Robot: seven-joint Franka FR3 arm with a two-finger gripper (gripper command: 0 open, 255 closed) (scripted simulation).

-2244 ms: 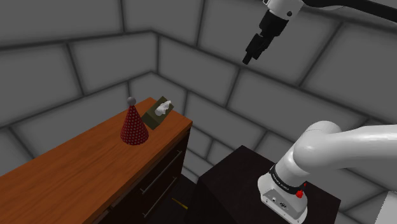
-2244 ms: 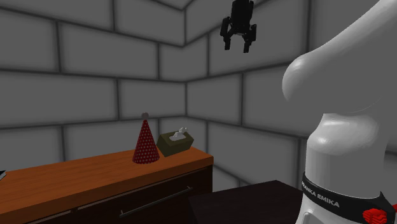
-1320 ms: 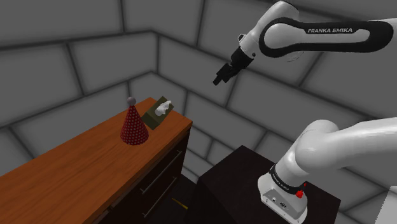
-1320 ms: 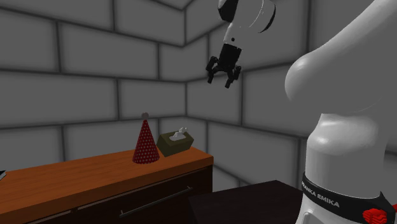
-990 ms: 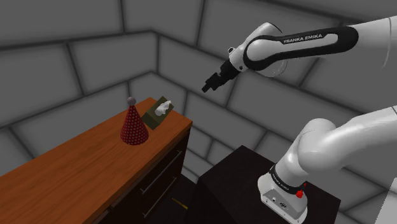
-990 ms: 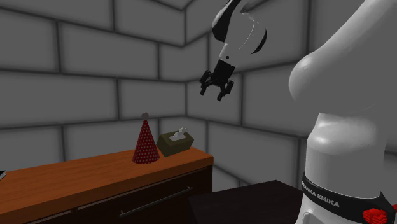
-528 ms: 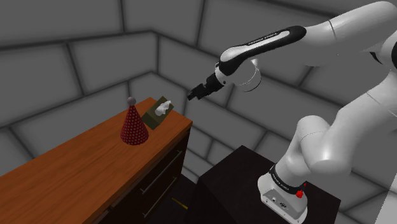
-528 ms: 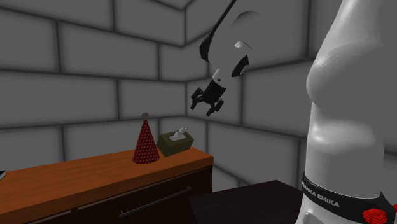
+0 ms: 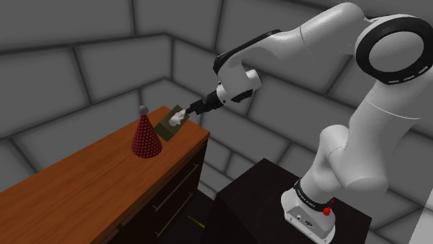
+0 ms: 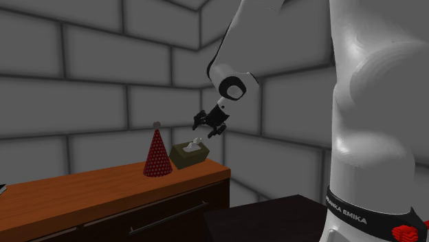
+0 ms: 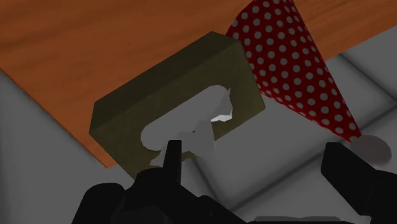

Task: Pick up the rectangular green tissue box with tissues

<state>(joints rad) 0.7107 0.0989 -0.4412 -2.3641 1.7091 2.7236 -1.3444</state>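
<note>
box: olive-green tissue box (image 11: 159, 105), rectangular, lying flat with its slot up
tissue: white tissue (image 11: 202, 121) stands out of the slot in the top face, crumpled
location: far end of the wooden bench (image 9: 76, 177), close to its end edge and near the grey block wall (image 9: 104, 48)
weight: probably light, a thin-walled box that is mostly air and paper
stiffness: walls likely give under a hard squeeze, and the top around the slot looks weakest. Corners and bottom edges should be stiffer
surface: plain and smooth-looking, so it could slip if squeezed too gently. Moderate force seems right
grip point: the two long side faces, across the short width and low on the walls. The long way looks too wide for the span
avoid: pinching the tissue. It would pull out and leave the box behind
neighbour: red cone party hat (image 9: 146, 137) with white dots and a grey pompom stands upright just beside the box. Can't tell whether they touch
clearance: the side facing the hat is tight, so a finger going down there could knock the cone
jaws: spread wide, nothing between them, hanging just above the box and pitched down toward it. No contact visible
alignment: in the wrist view one finger sits over the slot end and the other is out past the box, so the jaws look off-centre. Probably need to shift and rotate before descending
arm: white arm (image 9: 277, 52) reaches over from the dark stand (image 9: 257, 201)
</note>
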